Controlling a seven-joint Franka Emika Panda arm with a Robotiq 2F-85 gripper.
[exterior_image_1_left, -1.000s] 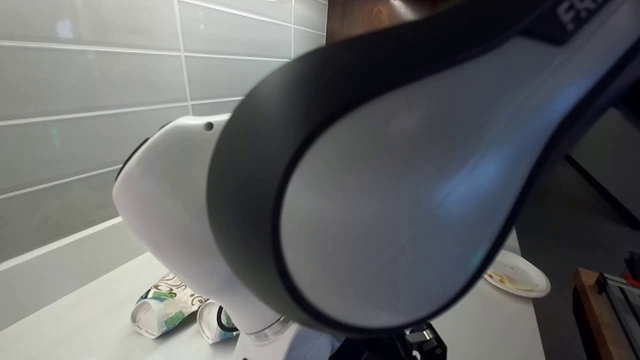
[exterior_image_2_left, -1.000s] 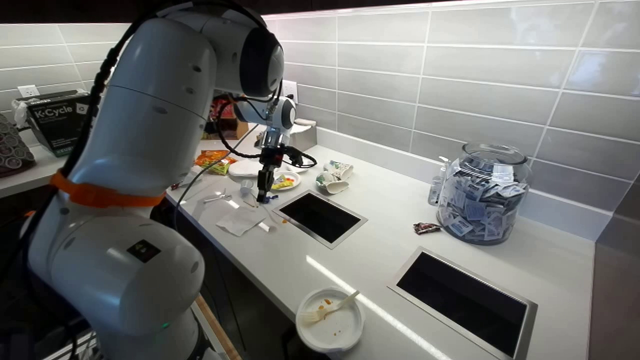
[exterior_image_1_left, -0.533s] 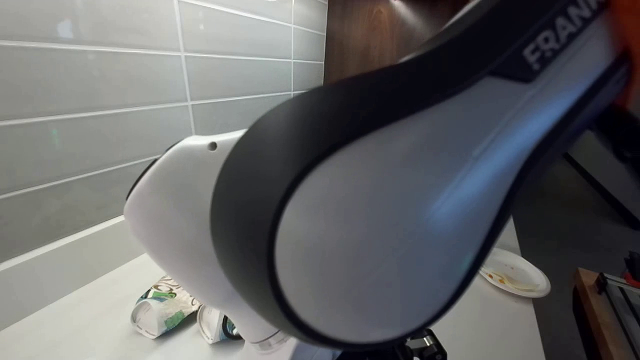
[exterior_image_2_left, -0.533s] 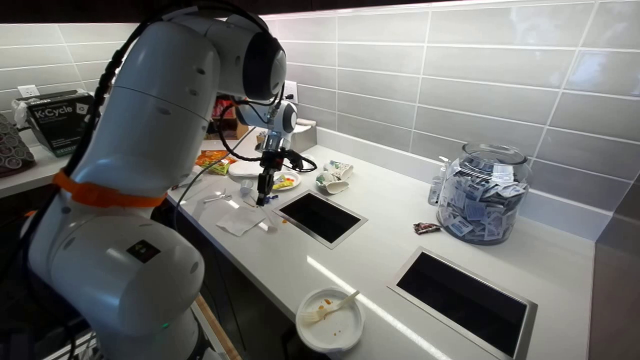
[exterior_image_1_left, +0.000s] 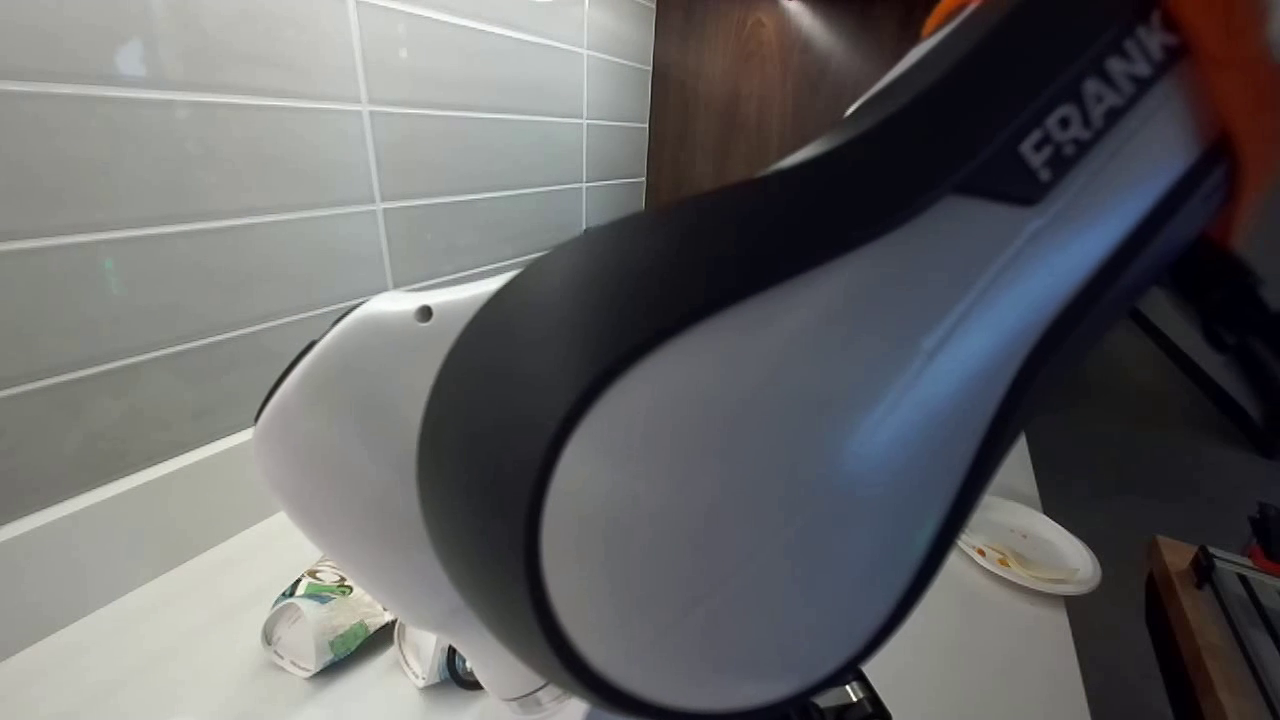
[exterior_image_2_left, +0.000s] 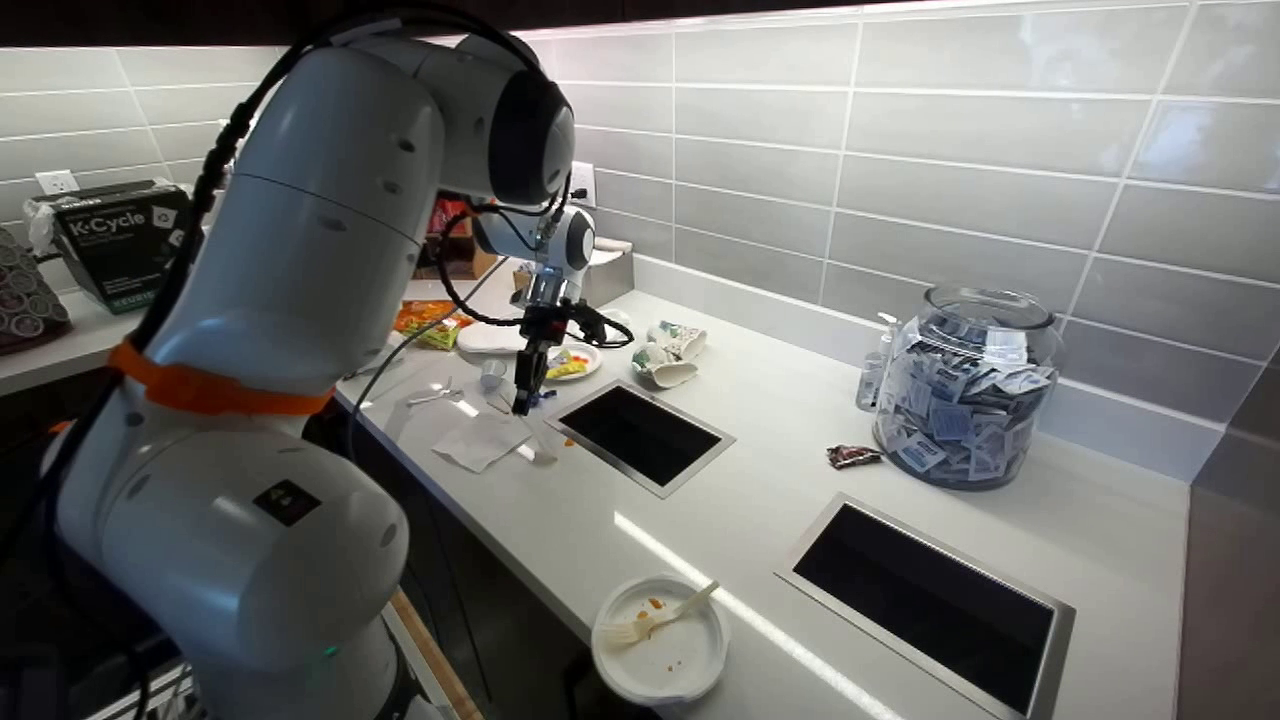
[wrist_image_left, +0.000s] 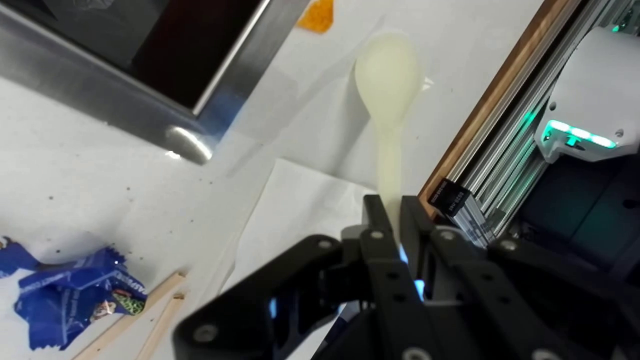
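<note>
In the wrist view my gripper (wrist_image_left: 391, 200) is shut on the handle of a pale cream plastic spoon (wrist_image_left: 389, 80). The spoon's bowl points away from the fingers, above the white counter, and the handle's end is hidden between them. Below lies a white paper napkin (wrist_image_left: 300, 215). A blue wrapper (wrist_image_left: 75, 295) and two wooden sticks (wrist_image_left: 162, 325) lie to the left. An orange crumb (wrist_image_left: 318, 16) sits near the steel-framed opening (wrist_image_left: 237, 85). In an exterior view the gripper (exterior_image_2_left: 522, 408) points down beside that opening; the spoon is hard to make out there.
A white plate (exterior_image_2_left: 695, 660) with a fork stands by the counter's front edge. Crumpled paper cups (exterior_image_2_left: 668, 368) lie near the tiled wall. A glass jar (exterior_image_2_left: 965, 400) of packets stands beside a pump bottle (exterior_image_2_left: 873, 378). A second steel-framed opening (exterior_image_2_left: 805, 545) is nearer the camera.
The arm has come down a little in both exterior views, and the gripper sits slightly lower over the counter. Its jaws have stayed shut.
</note>
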